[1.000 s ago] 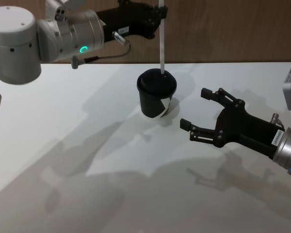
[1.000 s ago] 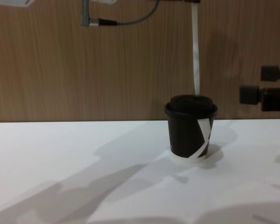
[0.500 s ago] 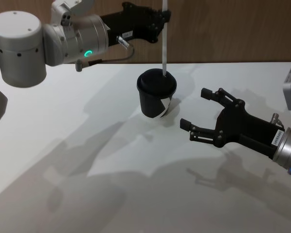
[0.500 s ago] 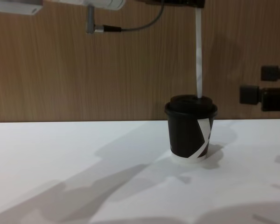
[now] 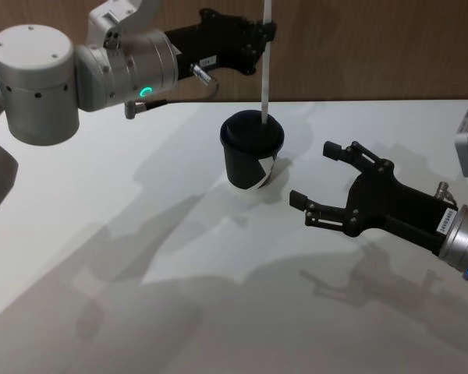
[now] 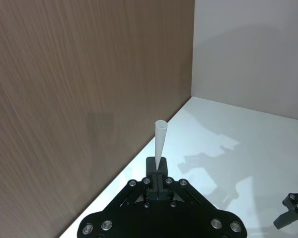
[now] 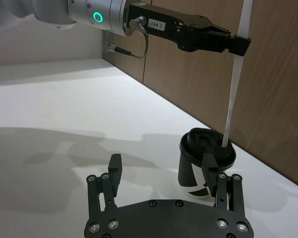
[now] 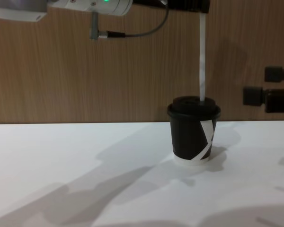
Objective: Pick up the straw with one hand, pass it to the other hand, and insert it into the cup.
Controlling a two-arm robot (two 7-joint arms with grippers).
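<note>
I see the left tool (image 5: 259, 35) clenched on the straw (image 5: 264, 70), upright directly above the cup (image 5: 251, 152), tip at the lid; right tool (image 5: 327, 183) released, beside the cup.

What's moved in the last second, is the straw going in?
The left gripper, shut on the straw, has come down, lowering the straw's tip from just above the cup to its lid. The cup and the open right gripper beside it have stayed put.
</note>
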